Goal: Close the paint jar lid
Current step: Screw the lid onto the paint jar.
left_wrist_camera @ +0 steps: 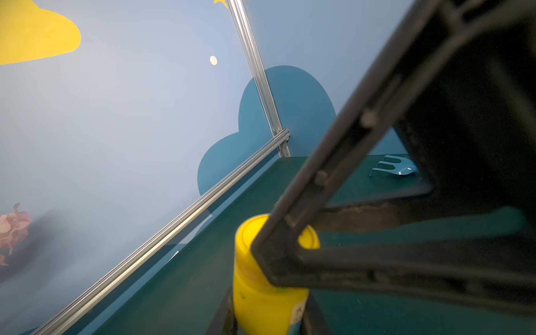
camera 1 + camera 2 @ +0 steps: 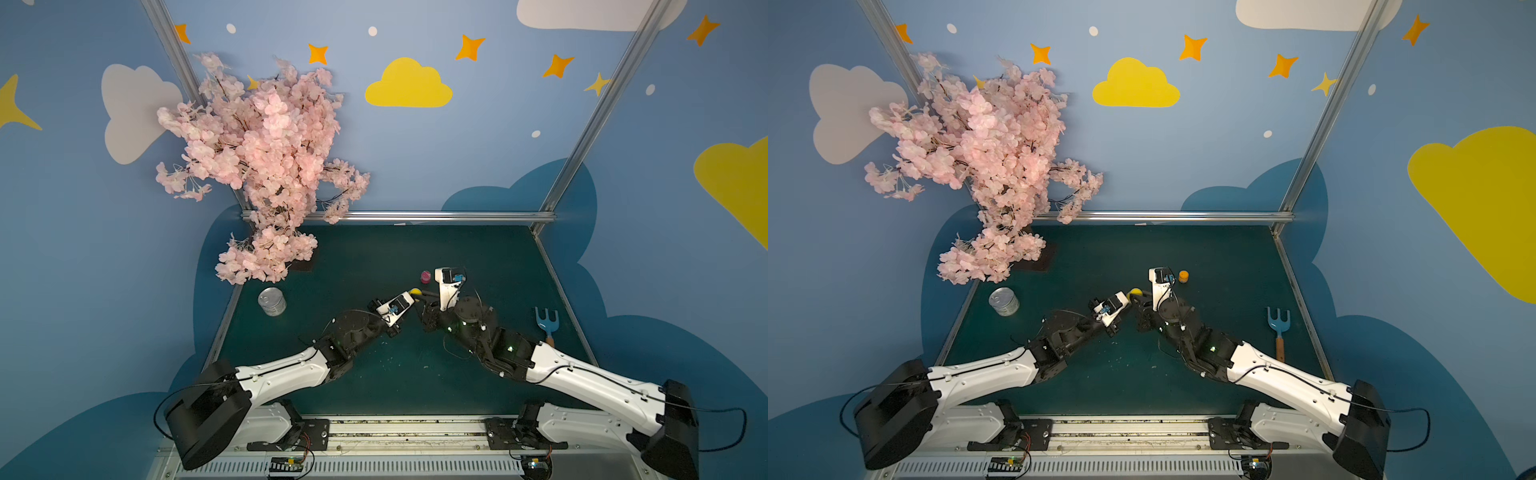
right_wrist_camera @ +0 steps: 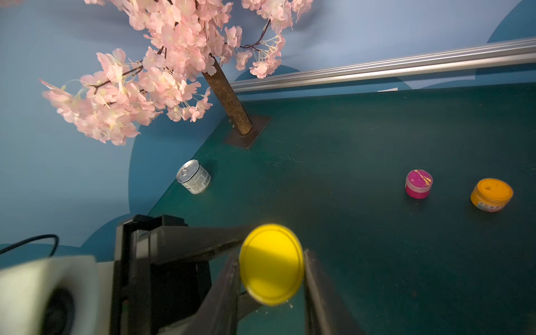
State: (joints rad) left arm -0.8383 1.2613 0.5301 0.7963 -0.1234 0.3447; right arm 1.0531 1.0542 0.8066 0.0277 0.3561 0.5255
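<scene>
The left hand [image 1: 269, 317] is clamped on the body of the small yellow plastic paint jar [image 1: 261, 290], holding it near the middle of the dark green worktop [image 3: 362, 139]. Whether its base rests on the surface I cannot tell. The right hand [image 3: 271, 261] reaches over the top, its two fingers flanking the round yellow lid [image 3: 271, 275] that sits flat on the jar's mouth. One finger touches the rim, and the other lies so close that I cannot tell whether the lid is gripped or released. This looks like the screwing-down step, and it is probably far along, since the lid appears seated and level. The next move likely calls for the right hand to take a fresh hold and turn again while the left stops the jar from spinning. If the lid is already tight, the right hand should lift clear without dragging it. A closed pink paint jar [image 3: 418, 184] and a closed orange paint jar [image 3: 491, 195] stand a short way apart behind.
</scene>
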